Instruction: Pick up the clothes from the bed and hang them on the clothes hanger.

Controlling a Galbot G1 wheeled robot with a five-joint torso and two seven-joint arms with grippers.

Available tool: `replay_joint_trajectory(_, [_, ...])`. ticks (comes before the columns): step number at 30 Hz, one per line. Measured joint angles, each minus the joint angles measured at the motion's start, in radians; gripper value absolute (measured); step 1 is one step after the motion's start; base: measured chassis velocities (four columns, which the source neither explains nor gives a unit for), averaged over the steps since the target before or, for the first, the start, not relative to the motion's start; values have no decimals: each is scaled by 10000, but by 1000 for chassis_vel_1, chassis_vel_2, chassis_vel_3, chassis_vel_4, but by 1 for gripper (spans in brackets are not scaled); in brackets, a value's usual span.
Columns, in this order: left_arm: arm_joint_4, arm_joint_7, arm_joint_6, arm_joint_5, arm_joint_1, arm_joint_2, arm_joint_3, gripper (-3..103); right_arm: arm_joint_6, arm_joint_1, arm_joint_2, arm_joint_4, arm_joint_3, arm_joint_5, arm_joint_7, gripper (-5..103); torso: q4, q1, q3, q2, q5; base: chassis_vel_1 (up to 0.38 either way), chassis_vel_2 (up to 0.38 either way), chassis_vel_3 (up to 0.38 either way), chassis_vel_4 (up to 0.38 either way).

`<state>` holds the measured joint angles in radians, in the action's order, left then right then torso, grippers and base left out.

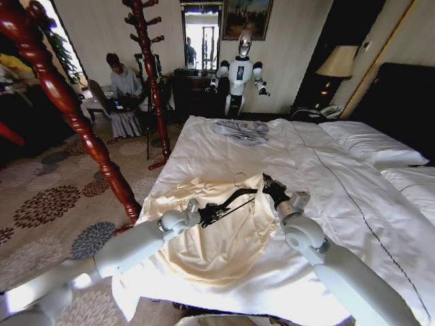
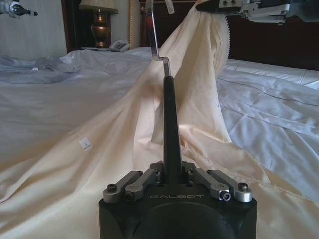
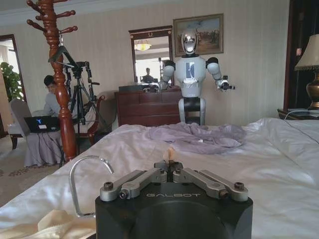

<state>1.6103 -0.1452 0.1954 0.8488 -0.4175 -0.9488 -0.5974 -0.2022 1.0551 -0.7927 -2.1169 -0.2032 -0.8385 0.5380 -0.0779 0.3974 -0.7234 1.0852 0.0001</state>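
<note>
The left gripper [image 2: 172, 175] is clenching one arm of the black clothes hanger [image 1: 234, 200] over the bed [image 1: 340, 197]. The right gripper [image 3: 170, 163] is pinching a fold of the cream T-shirt [image 1: 217, 238], lifting it beside the hanger's silver hook [image 3: 79, 179] while the rest is lying spread on the duvet.

Head view looks down on the bed [image 1: 319, 170]; both wrist views sit low, close, sharing its far grey garment [image 3: 199, 137].

Clothes [image 1: 217, 241] on bed [image 1: 340, 197] near edge; clothes hanger [image 1: 231, 202] atop; grey garment [image 1: 241, 130] behind.
</note>
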Motion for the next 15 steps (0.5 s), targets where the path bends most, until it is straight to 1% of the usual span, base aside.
replay_joint_trajectory(9, [-275,12,-43,8,57,-294,-29,17,-68,427,-15,-396,69,127,-95,1,0,-1,0,0,0,0,0,0,0])
replay_joint_trajectory(11, [-350,68,-53,59,156,-471,-29,17,-119,658,59,-712,62,158,-125,1,-1,-1,0,0,0,0,0,0,0])
replay_joint_trajectory(15, [-354,135,-57,129,233,-566,-63,17,-153,725,13,-771,68,166,-118,1,0,-1,0,0,0,0,0,0,0])
